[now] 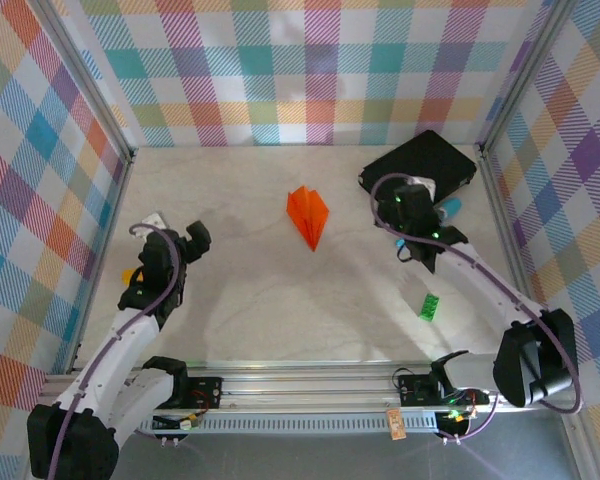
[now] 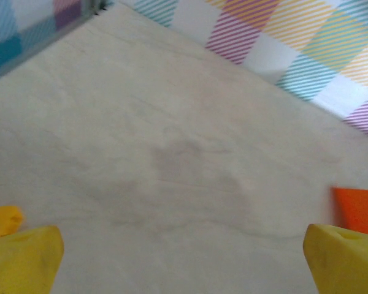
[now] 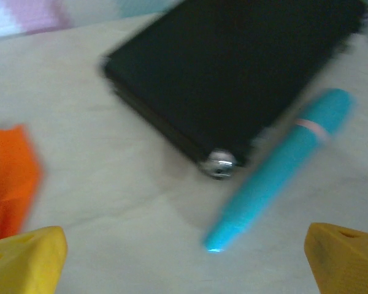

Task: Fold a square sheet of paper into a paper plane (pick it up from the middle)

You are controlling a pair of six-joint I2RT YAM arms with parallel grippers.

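Two hands work this pale marbled counter (image 1: 240, 300), and neither holds anything. On the left, the left hand (image 2: 184, 262) hovers high with its yellow fingers (image 2: 24, 254) spread wide and only bare counter between them. An orange corner shows at the right edge of its wrist view.

At the middle of the counter lies the small bright orange paper plane (image 1: 308, 214), a narrow folded dart with its point toward the near edge and its broad tail toward the back wall. It rests flat, well apart from both hands and touching nothing else, so the folding looks finished.

It should handle as almost weightless. Thin paper like this is stiff only along its creases, its wings are floppy, and a hard squeeze would probably crush them (a nudge would likely send it skating over the smooth counter). The best hold is probably the centre ridge, about midway along its length, where the layers stack and the fingers can close from either side.

Further right, the right hand (image 3: 184, 260) is also splayed open and empty, aimed at the black rectangular pad (image 3: 233, 73) in the far right corner. A teal plastic pen (image 3: 276, 177) lies just beside the pad's near corner. A small green block (image 1: 429, 307) sits nearer the front, to the right.
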